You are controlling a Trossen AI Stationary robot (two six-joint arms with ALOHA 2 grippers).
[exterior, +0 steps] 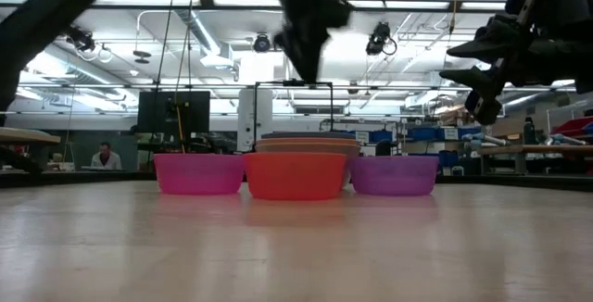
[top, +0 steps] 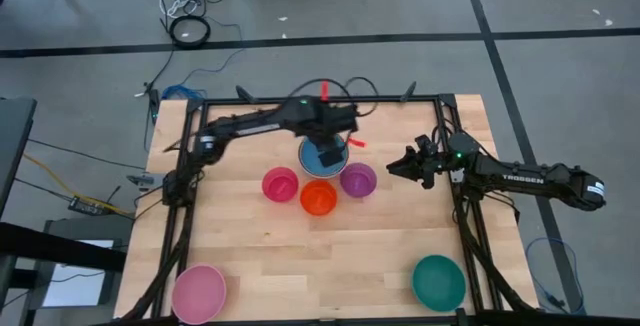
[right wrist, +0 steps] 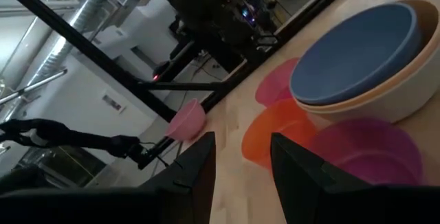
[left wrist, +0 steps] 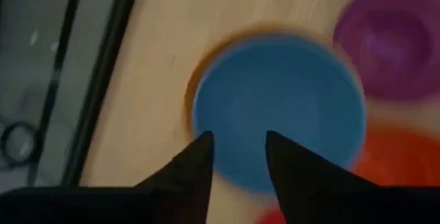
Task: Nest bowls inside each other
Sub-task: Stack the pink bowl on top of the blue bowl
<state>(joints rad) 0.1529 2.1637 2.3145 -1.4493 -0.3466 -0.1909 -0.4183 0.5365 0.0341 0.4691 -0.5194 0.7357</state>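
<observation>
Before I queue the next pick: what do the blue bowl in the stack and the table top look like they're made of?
Blue bowl: probably plastic, with a thin even rim, one flat opaque colour and a dull matte sheen. Table top: looks like wood, pale tan with joint lines between boards, a butcher-block look; its low-gloss surface mirrors the small bowls faintly in the low view.

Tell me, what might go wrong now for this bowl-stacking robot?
The left tool hangs open right over the blue bowl, so descending carelessly might snag its rim. Three small bowls, magenta, red-orange and purple, crowd the stack and could get bumped. The light pink bowl sits near the table's edge.
</observation>
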